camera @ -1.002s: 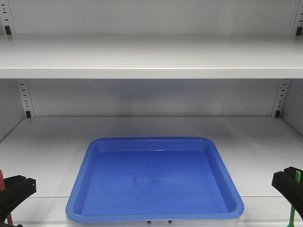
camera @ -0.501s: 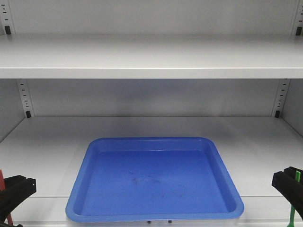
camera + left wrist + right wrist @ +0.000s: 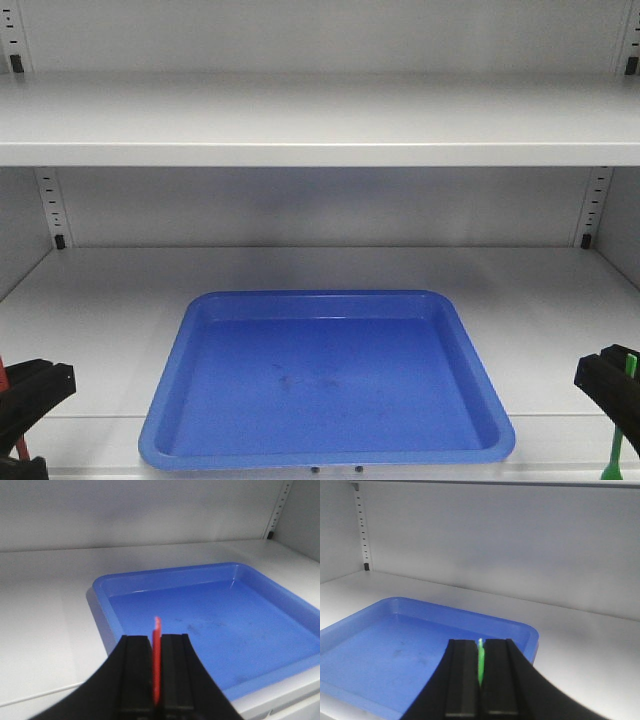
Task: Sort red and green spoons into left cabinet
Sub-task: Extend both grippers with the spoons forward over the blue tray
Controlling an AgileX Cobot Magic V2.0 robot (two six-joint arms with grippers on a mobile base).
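Observation:
The red spoon [image 3: 157,655] stands edge-on between the black fingers of my left gripper [image 3: 156,639], which is shut on it. My right gripper [image 3: 480,642] is shut on the green spoon [image 3: 480,662] in the same way. In the front view the left gripper [image 3: 32,388] sits at the bottom left corner and the right gripper [image 3: 610,385] at the bottom right, with the green spoon [image 3: 629,366] poking up behind it. Both hover at the front edge of the left cabinet's lower shelf [image 3: 100,300], on either side of the blue tray [image 3: 325,299].
The grey upper shelf [image 3: 320,140] spans the cabinet above. Slotted rails [image 3: 52,205] run up both back corners. The blue tray's rim [image 3: 165,572] lies just ahead of the left gripper, and its right corner [image 3: 532,632] is just ahead of the right gripper.
Both grippers shifted only slightly at the bottom corners. The right one rose a little with the green spoon. The tray has not moved.

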